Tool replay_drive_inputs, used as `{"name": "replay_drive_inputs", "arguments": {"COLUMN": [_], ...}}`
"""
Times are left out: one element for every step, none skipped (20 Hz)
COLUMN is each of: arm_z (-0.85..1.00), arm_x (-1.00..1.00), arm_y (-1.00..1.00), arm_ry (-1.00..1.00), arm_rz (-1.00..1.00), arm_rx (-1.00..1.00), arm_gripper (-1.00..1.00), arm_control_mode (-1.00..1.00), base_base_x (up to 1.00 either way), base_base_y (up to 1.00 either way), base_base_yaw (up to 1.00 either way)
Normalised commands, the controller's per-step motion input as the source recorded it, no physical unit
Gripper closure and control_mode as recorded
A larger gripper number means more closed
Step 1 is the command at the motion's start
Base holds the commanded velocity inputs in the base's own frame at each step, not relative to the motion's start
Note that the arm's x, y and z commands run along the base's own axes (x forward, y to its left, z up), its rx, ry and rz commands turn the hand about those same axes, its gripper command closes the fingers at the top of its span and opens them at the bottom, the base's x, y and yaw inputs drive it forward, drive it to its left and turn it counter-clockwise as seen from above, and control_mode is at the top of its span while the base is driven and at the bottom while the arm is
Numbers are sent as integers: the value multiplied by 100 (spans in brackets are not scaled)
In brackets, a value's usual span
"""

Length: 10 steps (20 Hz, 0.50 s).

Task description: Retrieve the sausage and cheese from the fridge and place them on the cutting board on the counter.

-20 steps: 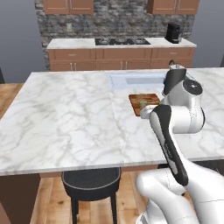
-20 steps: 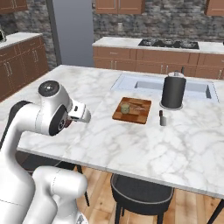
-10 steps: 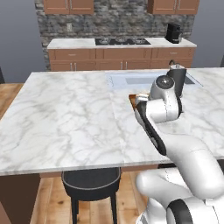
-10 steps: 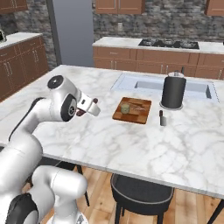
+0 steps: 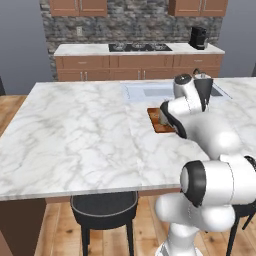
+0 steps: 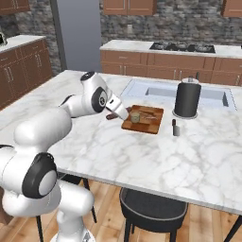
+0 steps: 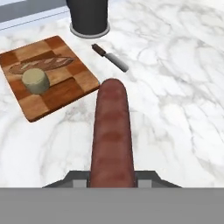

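Note:
My gripper (image 6: 116,110) is shut on the reddish-brown sausage (image 7: 112,131), which sticks out ahead of the fingers above the white marble counter (image 6: 94,142). It hovers just off the left edge of the wooden cutting board (image 6: 152,124), also seen as a checkered cutting board (image 7: 76,87) in the hand view. The tan cheese (image 7: 36,81) rests on the board beside a long bread-like piece (image 7: 41,64). From the left base camera my arm covers most of the cutting board (image 5: 156,121). The fridge is out of view.
A dark canister (image 6: 187,98) stands right of the board by the inset sink (image 6: 156,90). A small knife (image 6: 175,127) lies on the counter near the board's right side. A black stool (image 6: 151,210) sits below the counter's front edge.
My arm has moved a little farther forward over the counter, carrying the sausage up to the left edge of the cutting board.

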Motion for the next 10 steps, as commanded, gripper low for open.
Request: {"name": "replay_drive_inputs", "arguments": {"arm_z": [0,0,-4,-3,-6,-13,-21,-20,-26,-29], "arm_x": [0,0,0,0,11,31,34,36,34,34], "arm_y": [-2,0,0,0,-11,-16,-25,-38,-33,-30], "arm_ry": [11,0,0,0,1,3,2,2,1,0], "arm_rz": [-15,-2,0,-2,-1,0,3,3,2,0], "arm_rx": [0,0,0,0,0,0,0,4,5,6], "arm_gripper": [100,100,100,100,100,100,100,100,100,100], "arm_control_mode": [-100,-100,-100,-100,-100,-100,-100,-100,-100,-100], "base_base_x": [0,0,0,0,0,0,0,0,0,0], "base_base_y": [0,0,0,0,0,0,0,0,0,0], "base_base_yaw": [0,0,0,0,0,0,0,0,0,0]}}
